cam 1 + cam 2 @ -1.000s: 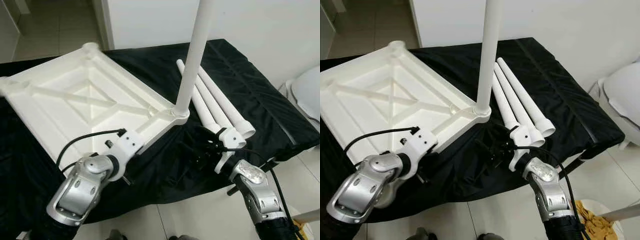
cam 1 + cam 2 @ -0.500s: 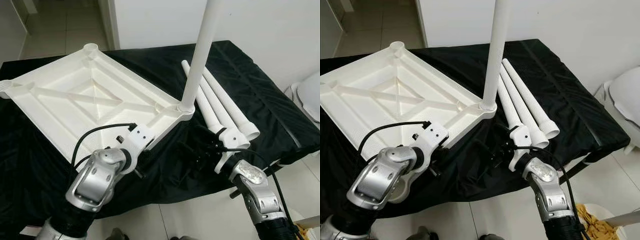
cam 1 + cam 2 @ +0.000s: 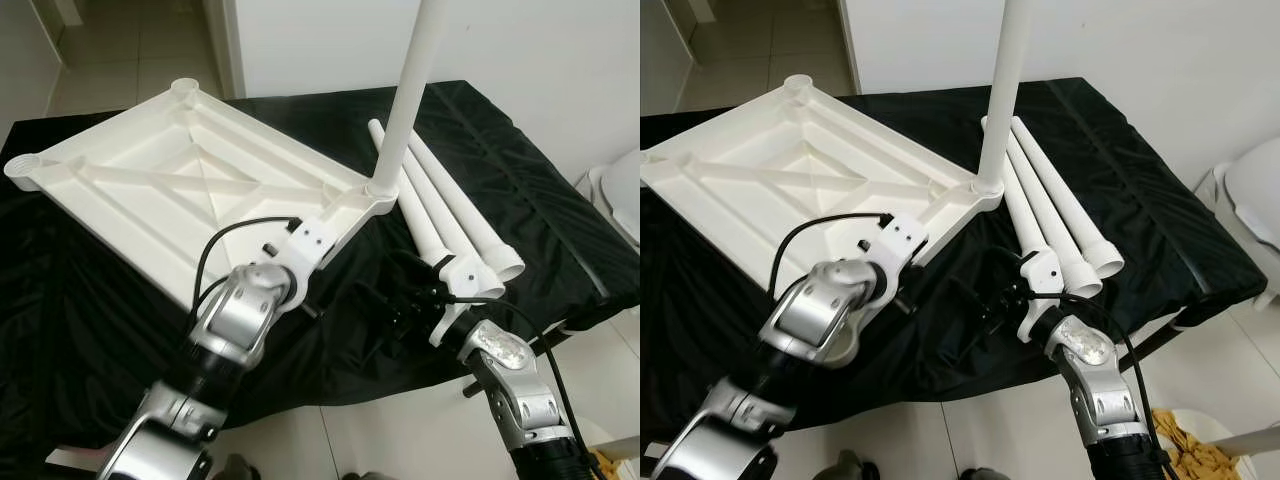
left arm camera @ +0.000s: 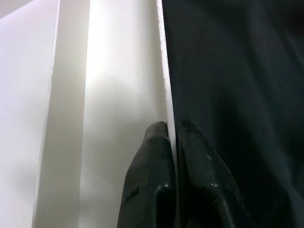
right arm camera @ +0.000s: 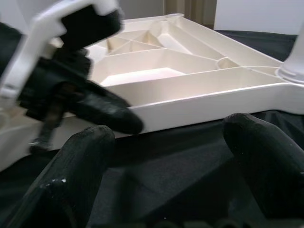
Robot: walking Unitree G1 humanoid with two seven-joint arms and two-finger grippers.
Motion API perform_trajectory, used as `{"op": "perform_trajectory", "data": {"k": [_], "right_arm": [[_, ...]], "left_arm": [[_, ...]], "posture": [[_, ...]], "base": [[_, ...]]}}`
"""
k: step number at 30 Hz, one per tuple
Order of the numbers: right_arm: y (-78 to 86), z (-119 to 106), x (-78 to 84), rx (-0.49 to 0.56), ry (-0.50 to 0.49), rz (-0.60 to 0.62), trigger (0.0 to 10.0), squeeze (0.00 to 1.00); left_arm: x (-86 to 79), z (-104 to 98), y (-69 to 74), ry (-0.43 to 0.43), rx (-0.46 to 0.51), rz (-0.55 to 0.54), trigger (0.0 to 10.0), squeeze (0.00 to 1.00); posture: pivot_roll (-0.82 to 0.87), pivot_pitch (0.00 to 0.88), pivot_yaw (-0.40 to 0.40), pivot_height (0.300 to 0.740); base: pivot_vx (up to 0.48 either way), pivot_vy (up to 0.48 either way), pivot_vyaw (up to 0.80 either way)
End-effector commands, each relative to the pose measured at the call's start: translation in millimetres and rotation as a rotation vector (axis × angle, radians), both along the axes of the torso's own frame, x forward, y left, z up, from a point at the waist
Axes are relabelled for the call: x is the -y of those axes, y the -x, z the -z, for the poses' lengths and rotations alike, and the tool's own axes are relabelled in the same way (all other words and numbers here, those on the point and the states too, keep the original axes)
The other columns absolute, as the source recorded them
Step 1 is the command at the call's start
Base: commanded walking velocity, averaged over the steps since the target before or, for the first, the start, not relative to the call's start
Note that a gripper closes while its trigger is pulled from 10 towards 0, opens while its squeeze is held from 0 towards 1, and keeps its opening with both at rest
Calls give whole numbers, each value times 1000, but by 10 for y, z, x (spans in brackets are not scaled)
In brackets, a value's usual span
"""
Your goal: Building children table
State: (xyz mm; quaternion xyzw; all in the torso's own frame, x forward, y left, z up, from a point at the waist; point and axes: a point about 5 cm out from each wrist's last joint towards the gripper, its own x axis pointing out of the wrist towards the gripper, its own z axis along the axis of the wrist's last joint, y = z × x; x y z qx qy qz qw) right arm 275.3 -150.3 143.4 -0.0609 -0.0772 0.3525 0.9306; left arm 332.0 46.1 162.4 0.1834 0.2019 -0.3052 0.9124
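The white plastic tabletop (image 3: pixel 190 170) lies upside down on the black cloth. One white leg (image 3: pixel 408 95) stands upright in its near right corner socket. Three loose legs (image 3: pixel 455 220) lie side by side to the right. My left gripper (image 4: pixel 172 126) is shut on the tabletop's thin near rim (image 4: pixel 164 71), close to that corner. My right gripper (image 5: pixel 171 142) hovers open over the cloth just before the rim, its fingers (image 5: pixel 80 161) wide apart with nothing between them; it sits beside the loose legs' near ends (image 3: pixel 390 300).
The black cloth (image 3: pixel 520 160) covers a low table whose front edge is near my arms. Tiled floor lies below. A white rounded object (image 3: pixel 620 185) stands at the right, and a container of yellow-brown material (image 3: pixel 1185 455) sits on the floor at the lower right.
My left arm has reached forward and to the right along the rim, and the tabletop's near edge has moved with it. The right gripper has stayed put.
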Motion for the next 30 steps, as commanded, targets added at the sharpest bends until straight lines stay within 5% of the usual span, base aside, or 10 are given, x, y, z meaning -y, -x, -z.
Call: {"op": "perform_trajectory", "data": {"k": [1,2,3,7,8,14,15,16,24,30], "right_arm": [[19,17,-2,-7,3,4,10000,0],[19,17,-2,-7,3,4,10000,0],[21,17,-2,-6,2,6,10000,0],[34,22,-6,-7,2,8,10000,0],[36,23,-6,-8,1,8,10000,0],[43,26,-8,-10,1,8,10000,0],[42,27,-10,-10,2,7,10000,0],[39,27,-11,-11,1,6,10000,0],[10,19,-31,-10,-1,-1,10000,0],[-10,-4,-49,-12,-10,-1,10000,0]], "left_arm": [[50,-206,-133,-14,183,-111,784,0],[50,-206,-133,-14,183,-111,784,0],[76,-228,-154,-10,199,-113,10000,0],[163,-328,-176,45,215,-95,10000,0],[181,-379,-164,93,214,-82,10000,1000],[209,-609,-112,190,250,-1,10000,1000],[207,-685,-84,220,257,29,10000,75],[201,-745,-58,240,265,52,10000,0],[53,-847,-32,200,306,64,10000,0],[-513,-635,-140,26,285,-151,10000,0]], "posture": [[-89,115,23,740],[-89,115,23,740],[-89,115,23,740],[-90,117,25,740],[-89,117,24,740],[-83,121,21,740],[-81,120,21,740],[-79,119,19,740],[-67,115,15,740],[-61,111,12,740]], "base": [[0,0,0],[0,0,0],[0,0,0],[0,0,0],[0,0,0],[0,0,0],[0,0,0],[0,0,0],[0,0,0],[0,0,0]]}}
